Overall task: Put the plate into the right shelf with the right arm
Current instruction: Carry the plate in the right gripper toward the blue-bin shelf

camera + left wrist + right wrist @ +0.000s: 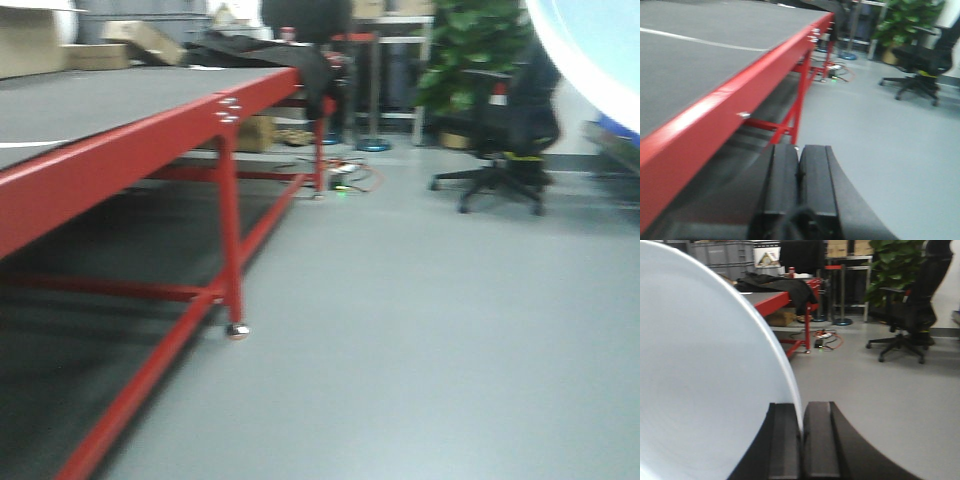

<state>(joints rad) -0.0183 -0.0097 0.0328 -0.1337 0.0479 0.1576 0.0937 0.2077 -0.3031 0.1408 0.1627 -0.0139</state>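
Presently, one glossy white round plate (705,380), upright on edge, its rim pinched between the black pads (785,440) of the right gripper (802,427) above smooth grey floor (880,405), red-framed grey-topped table (150,140) off to the left; left gripper (799,167) pressed together, holding nothing.

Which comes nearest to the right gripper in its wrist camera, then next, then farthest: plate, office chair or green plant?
1. plate, at left, clamped in the right gripper.
2. office chair, on the floor ahead, to the right.
3. green plant, behind the chair.
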